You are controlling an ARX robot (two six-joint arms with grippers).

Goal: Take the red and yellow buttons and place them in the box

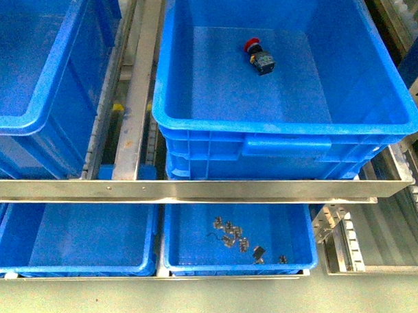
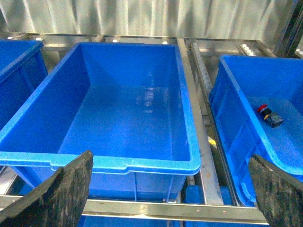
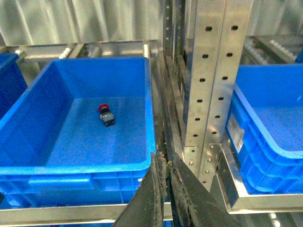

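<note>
A red button (image 1: 257,55) with a dark blocky body lies on the floor of the blue crate (image 1: 286,121) on the upper shelf; it also shows in both wrist views as the red button (image 2: 269,115) (image 3: 106,113). The yellow button is out of view. The deep blue box (image 2: 118,104) stands empty to the left of that crate, and shows in the front view as the box (image 1: 34,61). My left gripper (image 2: 170,158) hangs open in front of the box's near rim, with nothing between its fingers. My right gripper (image 3: 163,161) is shut and empty, in front of the button crate's near right corner. Neither arm shows in the front view.
A metal shelf rail (image 1: 194,190) runs across the front below the crates. Below it a shallow blue tray (image 1: 288,259) holds several small metal parts (image 1: 237,240), and another tray (image 1: 75,241) sits to its left. A perforated steel upright (image 3: 213,71) and a further blue crate (image 3: 270,127) stand beside my right gripper.
</note>
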